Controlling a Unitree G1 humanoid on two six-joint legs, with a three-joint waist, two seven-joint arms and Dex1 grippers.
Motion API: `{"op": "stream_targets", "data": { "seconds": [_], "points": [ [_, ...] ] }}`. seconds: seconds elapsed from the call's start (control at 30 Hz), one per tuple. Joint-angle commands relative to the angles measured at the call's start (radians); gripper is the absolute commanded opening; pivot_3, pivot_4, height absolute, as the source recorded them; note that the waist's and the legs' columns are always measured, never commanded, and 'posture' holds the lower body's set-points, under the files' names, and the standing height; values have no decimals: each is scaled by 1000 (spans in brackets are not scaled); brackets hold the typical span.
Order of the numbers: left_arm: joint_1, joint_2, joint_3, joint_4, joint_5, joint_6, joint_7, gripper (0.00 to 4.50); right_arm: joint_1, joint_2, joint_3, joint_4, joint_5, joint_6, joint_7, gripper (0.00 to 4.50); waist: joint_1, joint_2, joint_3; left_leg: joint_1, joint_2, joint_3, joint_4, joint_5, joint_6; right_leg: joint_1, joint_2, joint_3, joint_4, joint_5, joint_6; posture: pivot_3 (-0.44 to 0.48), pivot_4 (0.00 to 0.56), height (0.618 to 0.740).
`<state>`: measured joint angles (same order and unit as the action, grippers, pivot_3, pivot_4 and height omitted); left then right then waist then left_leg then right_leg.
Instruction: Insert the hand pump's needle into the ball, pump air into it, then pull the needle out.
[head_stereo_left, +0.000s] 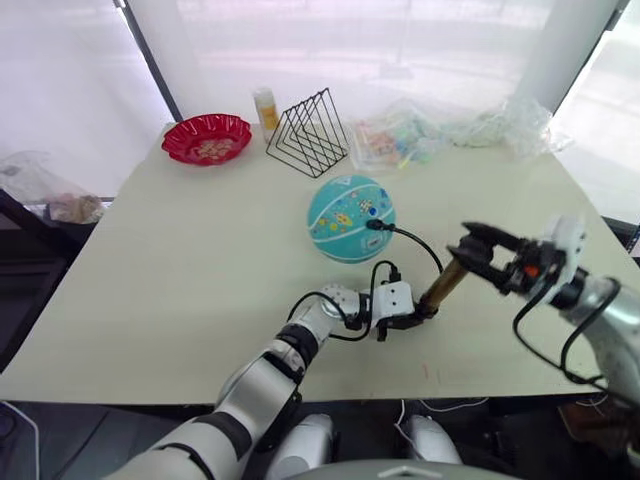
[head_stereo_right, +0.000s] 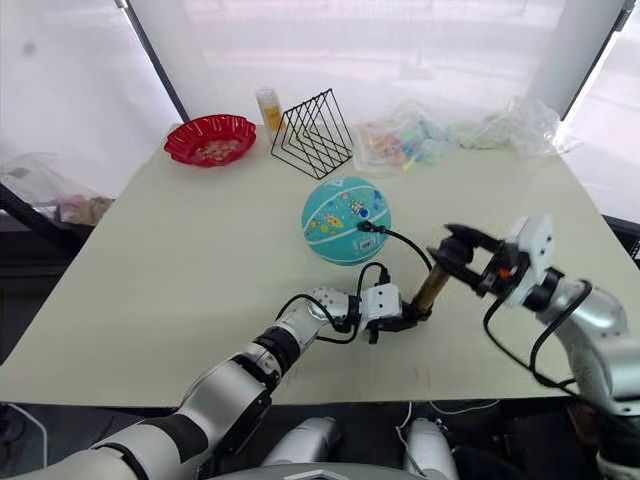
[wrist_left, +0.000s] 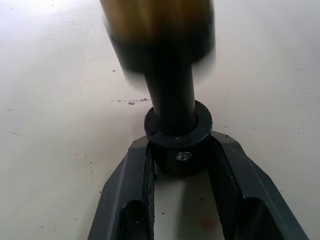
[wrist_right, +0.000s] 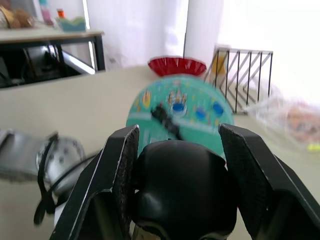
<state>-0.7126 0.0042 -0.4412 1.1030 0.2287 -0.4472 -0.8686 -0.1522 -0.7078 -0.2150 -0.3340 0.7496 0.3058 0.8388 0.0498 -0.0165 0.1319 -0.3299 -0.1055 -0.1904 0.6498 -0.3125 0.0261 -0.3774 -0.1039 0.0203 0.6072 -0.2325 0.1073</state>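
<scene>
The teal ball (head_stereo_left: 348, 218) with white stripes and cartoon prints rests mid-table. A thin black hose (head_stereo_left: 420, 243) arcs from the hand pump to a small black fitting (head_stereo_left: 377, 225) pressed against the ball's near right side; the needle's pin itself is hidden. The hand pump (head_stereo_left: 443, 284), a brass cylinder, stands tilted to the right of the ball. My left gripper (head_stereo_left: 424, 313) is shut on its black base cap (wrist_left: 178, 142) above the table surface. My right gripper (head_stereo_left: 472, 246) is shut on the black handle (wrist_right: 182, 185) at the pump's upper end.
A red bowl (head_stereo_left: 207, 137), a yellow bottle (head_stereo_left: 266, 108) and a black wire rack (head_stereo_left: 310, 132) stand along the table's far left. Crumpled clear plastic bags (head_stereo_left: 455, 128) lie at the far right. The table's front edge (head_stereo_left: 330, 392) runs just behind my left forearm.
</scene>
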Motion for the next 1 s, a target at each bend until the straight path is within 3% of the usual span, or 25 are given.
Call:
{"op": "stream_targets", "data": {
  "seconds": [0.03,0.23,0.43,0.7,1.0],
  "points": [
    [90,63,-85,160,127,101,11,1113,-98,-56,-190,-66,104,10,-51,2054,4,0,2,0,0,-2,0,1,1,0,0,-1,0,0,0,0,150,740],
    [90,63,-83,159,126,102,9,1113,-182,-139,-299,-74,224,105,-76,2054,5,-2,5,-2,-1,0,1,1,1,0,-1,-1,0,0,0,0,150,740],
    [92,64,-84,156,126,103,6,1113,-218,-141,-327,-76,263,132,-111,2054,8,-2,7,-6,-1,-1,1,1,1,-4,-1,-1,0,0,0,0,150,740],
    [93,66,-82,152,124,104,10,1113,63,-57,-45,-107,14,89,-20,2053,14,-14,-5,-9,-1,-3,2,2,0,-7,0,-3,0,1,-1,0,150,740],
    [95,71,-80,151,121,101,10,1113,206,9,169,36,-256,-77,28,2051,-10,-14,-15,4,0,-4,-2,0,-4,2,2,-1,0,0,-1,0,150,740]
  ]
}}
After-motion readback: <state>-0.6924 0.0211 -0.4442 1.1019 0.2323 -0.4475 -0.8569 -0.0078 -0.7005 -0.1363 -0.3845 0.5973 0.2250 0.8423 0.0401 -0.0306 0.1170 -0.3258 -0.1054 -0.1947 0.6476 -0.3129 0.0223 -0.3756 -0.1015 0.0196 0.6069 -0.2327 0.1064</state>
